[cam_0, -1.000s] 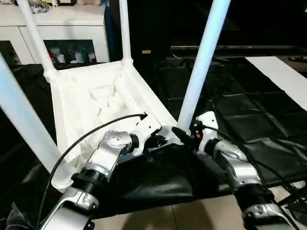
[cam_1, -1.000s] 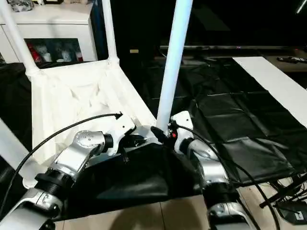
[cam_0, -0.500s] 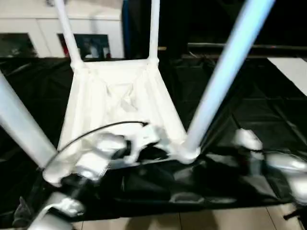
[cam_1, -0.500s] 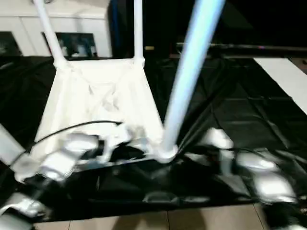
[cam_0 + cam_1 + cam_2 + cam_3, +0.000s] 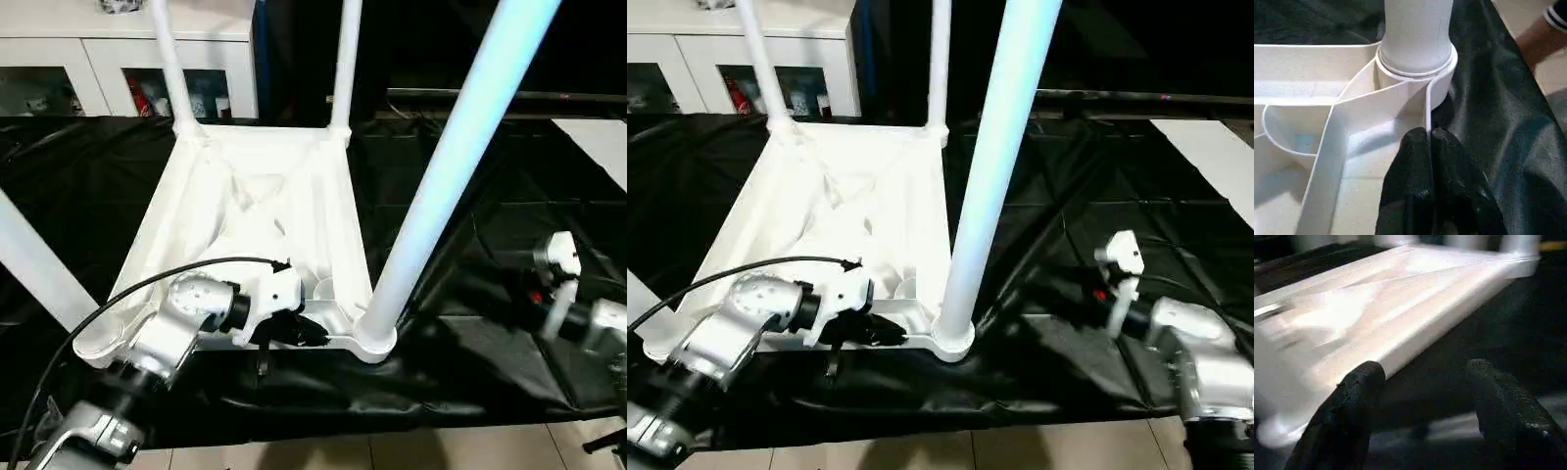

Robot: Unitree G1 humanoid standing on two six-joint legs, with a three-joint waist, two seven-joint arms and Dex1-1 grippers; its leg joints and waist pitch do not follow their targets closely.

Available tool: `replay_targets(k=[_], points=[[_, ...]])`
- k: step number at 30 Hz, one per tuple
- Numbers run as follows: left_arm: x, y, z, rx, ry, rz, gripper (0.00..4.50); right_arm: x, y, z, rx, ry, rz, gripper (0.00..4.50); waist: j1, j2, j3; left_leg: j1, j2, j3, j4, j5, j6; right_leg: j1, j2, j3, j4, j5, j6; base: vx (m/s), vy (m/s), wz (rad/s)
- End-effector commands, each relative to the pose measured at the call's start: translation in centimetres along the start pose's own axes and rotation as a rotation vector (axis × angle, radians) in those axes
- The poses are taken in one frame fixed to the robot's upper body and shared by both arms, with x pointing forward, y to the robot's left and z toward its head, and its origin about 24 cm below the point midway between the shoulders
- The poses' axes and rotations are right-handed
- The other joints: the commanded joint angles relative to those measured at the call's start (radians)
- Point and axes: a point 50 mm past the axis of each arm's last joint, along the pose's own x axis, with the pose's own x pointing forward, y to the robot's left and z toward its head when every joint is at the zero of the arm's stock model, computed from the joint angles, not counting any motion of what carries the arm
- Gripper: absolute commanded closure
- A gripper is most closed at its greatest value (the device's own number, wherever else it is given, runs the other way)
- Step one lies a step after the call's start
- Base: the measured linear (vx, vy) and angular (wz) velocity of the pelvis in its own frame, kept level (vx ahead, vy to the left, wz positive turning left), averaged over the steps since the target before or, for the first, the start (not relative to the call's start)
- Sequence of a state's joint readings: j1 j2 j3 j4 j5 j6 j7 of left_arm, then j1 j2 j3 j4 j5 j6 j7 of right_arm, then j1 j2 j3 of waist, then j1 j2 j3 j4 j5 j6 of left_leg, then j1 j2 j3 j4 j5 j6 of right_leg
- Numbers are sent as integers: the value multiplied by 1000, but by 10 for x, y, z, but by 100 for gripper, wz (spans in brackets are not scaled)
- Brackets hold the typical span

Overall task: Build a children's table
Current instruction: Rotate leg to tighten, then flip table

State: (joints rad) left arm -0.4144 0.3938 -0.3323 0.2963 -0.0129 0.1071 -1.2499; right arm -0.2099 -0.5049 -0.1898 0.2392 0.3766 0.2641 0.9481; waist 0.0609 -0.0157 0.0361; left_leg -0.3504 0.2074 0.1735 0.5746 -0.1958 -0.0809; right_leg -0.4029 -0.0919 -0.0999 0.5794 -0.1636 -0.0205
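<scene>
The children's table [image 5: 265, 206] lies upside down on black cloth, ribbed underside up, with four white legs standing in its corner sockets. The near-right leg [image 5: 441, 186] rises past the camera. My left gripper [image 5: 312, 336] is shut on the table's near rim, just beside that leg's socket [image 5: 1418, 54]; the black fingers [image 5: 1415, 152] pinch the thin rim wall. My right gripper [image 5: 1425, 369] hangs open, apart from the table and to its right, low over the cloth. Its two fingers [image 5: 1364, 382] face the table's long side [image 5: 1400, 303] with nothing between them.
The black cloth [image 5: 490, 392] covers the work surface; tiled floor [image 5: 392, 455] shows along its near edge. A white glass-door cabinet [image 5: 98, 49] stands behind the table. A white board [image 5: 598, 147] lies at the far right. Part of a person [image 5: 1542, 34] shows beyond the cloth.
My right gripper has drawn away from the near-right leg's base and now sits out to the right. The left gripper stays on the near rim. The camera has shifted.
</scene>
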Motion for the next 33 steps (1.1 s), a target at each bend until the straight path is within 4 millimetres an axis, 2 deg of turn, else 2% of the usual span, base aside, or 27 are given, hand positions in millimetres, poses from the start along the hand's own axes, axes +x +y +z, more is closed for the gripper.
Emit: replay_targets(k=[1, 2, 3, 4, 6, 7, 8, 9, 10, 11, 12, 13, 14, 15, 16, 18, 20, 23, 24, 25, 26, 28, 29, 30, 31, 32, 33], points=[[-1, 1, 17, 57, -71, 29, 395, 0, -7, 2, -9, 12, -133, 144, -3, -5, -55, -1, 25, 2, -61, -134, 59, 57, -50, 48, -58, -232, -194, 0, 0, 0], [-4, 0, 22, 51, -112, 66, 387, 2, -6, -1, 5, 11, -177, 120, -4, -1, -55, 0, 23, 3, -60, -140, 57, 55, -48, 48, -59, -242, -190, 0, 0, 0], [-8, -2, 31, 43, -183, 130, 387, 3, -3, -3, 32, -9, -215, 120, -4, 1, -56, 0, 25, 2, -61, -142, 50, 57, -51, 49, -58, -237, -191, 0, 0, 0], [-10, -3, 35, 37, -221, 167, 360, 3, 0, -3, 44, -20, -229, 109, -5, 0, -54, -4, 31, 2, -62, -143, 46, 59, -52, 51, -53, -208, -201, 0, 0, 0], [-17, -7, 44, 2, -313, 281, 353, 4, 6, -2, 55, -49, -276, 99, -5, 3, -53, -5, 29, 3, -63, -160, 49, 59, -49, 50, -56, -221, -197, 0, 0, 0], [-20, -7, 46, -13, -343, 342, 345, 4, 8, -2, 53, -53, -302, 79, -4, 11, -51, -3, 26, 3, -62, -166, 51, 57, -46, 48, -60, -235, -185, 0, 0, 0], [-22, -8, 46, -23, -362, 386, 345, 4, 9, -2, 52, -56, -323, 79, -9, 11, -50, -4, 26, 4, -63, -175, 49, 56, -44, 49, -62, -242, -179, 0, 0, 0], [-26, -6, 45, -56, -401, 499, 335, 5, 10, -2, 51, -57, -358, 72, -10, 14, -48, -4, 22, 4, -63, -189, 48, 56, -42, 46, -68, -274, -163, 0, 0, 0], [-31, -5, 43, -99, -446, 608, 319, 6, 12, -2, 52, -58, -391, 65, -18, 13, -48, -8, 23, 4, -61, -196, 39, 57, -40, 46, -69, -284, -151, 0, 0, 0], [-35, -6, 41, -130, -474, 679, 309, 7, 15, -4, 53, -58, -412, 55, -21, 13, -47, -7, 17, 5, -60, -212, 40, 53, -37, 44, -77, -331, -130, 0, 0, 0], [-44, -3, 34, -197, -532, 865, 306, 8, 22, -7, 61, -58, -421, 46, -24, 14, -46, -8, 16, 5, -61, -224, 41, 53, -37, 43, -81, -356, -120, 0, 0, 0], [-52, -3, 27, -238, -578, 1024, 294, 10, 29, -11, 68, -55, -419, 34, -27, 11, -44, -11, 14, 6, -59, -234, 42, 53, -35, 42, -85, -381, -105, 0, 0, 0], [-69, -8, 8, -334, -649, 1328, 281, 13, 45, -20, 89, -66, -383, 29, -28, 14, -46, -13, 11, 1, -57, -255, 50, 52, -36, 35, -97, -437, -72, 0, 0, 0], [-71, -10, 4, -365, -656, 1358, 281, 14, 47, -21, 93, -70, -385, 29, -31, 12, -45, -18, 11, 0, -57, -257, 52, 53, -35, 35, -100, -442, -58, 0, 0, 0], [-72, -19, -6, -435, -644, 1403, 266, 14, 51, -26, 116, -81, -411, 12, -34, 11, -46, -17, 11, -2, -59, -266, 54, 50, -34, 32, -103, -460, -39, 0, 0, 0], [-68, -29, -16, -431, -563, 1394, 259, 16, 54, -32, 139, -93, -464, 4, -38, 12, -45, -16, 10, -5, -64, -278, 55, 43, -32, 33, -105, -487, -17, 0, 0, 0], [-64, -38, -24, -431, -517, 1391, 242, 19, 57, -38, 123, -89, -528, 0, -37, 21, -43, -11, 16, -8, -68, -292, 42, 34, -30, 36, -106, -480, -10, 0, 0, 0], [-58, -49, -25, -453, -488, 1399, 220, 23, 66, -43, 104, -13, -538, 0, -28, 24, -40, -4, 19, -8, -72, -322, 30, 30, -29, 41, -106, -468, -13, 0, 0, 0], [-57, -51, -24, -458, -474, 1403, 211, 26, 69, -47, 127, 37, -515, 0, -26, 19, -39, -1, 20, -8, -73, -334, 29, 29, -28, 44, -103, -443, -22, 0, 0, 0], [-56, -52, -24, -460, -463, 1408, 211, 28, 72, -49, 145, 70, -499, 0, -27, 20, -38, -4, 20, -10, -75, -337, 28, 33, -25, 46, -98, -428, -25, 0, 0, 0], [-56, -56, -26, -453, -469, 1436, 211, 32, 79, -42, 82, 10, -494, 0, -25, 21, -38, -9, 21, -10, -78, -346, 26, 35, -29, 47, -96, -416, -27, 0, 0, 0], [-55, -59, -27, -444, -464, 1440, 211, 32, 83, -39, 81, -34, -475, 0, -25, 20, -39, -13, 19, -10, -77, -340, 27, 35, -35, 48, -100, -436, -14, 0, 0, 0], [-53, -63, -29, -433, -449, 1427, 211, 32, 89, -40, 104, -52, -436, 0, -25, 25, -38, -14, 18, -10, -77, -339, 28, 35, -36, 49, -101, -439, -10, 0, 0, 0], [-51, -67, -30, -435, -439, 1409, 211, 31, 96, -42, 106, -60, -363, 0, -25, 23, -39, -15, 20, -11, -77, -337, 28, 38, -34, 50, -100, -434, -5, 0, 0, 0], [-52, -68, -31, -441, -440, 1404, 211, 31, 100, -43, 89, -64, -329, 0, -23, 31, -40, -15, 20, -12, -78, -335, 30, 40, -37, 50, -98, -424, -6, 0, 0, 0], [-52, -69, -31, -452, -440, 1404, 211, 30, 104, -44, 58, -66, -293, 0, -23, 29, -39, -18, 22, -12, -78, -334, 31, 41, -36, 51, -99, -406, -9, 0, 0, 0], [-54, -69, -31, -455, -436, 1411, 211, 29, 107, -46, 42, -56, -273, 0, -23, 36, -39, -17, 22, -12, -78, -334, 29, 41, -35, 51, -98, -399, -15, 0, 0, 0]])
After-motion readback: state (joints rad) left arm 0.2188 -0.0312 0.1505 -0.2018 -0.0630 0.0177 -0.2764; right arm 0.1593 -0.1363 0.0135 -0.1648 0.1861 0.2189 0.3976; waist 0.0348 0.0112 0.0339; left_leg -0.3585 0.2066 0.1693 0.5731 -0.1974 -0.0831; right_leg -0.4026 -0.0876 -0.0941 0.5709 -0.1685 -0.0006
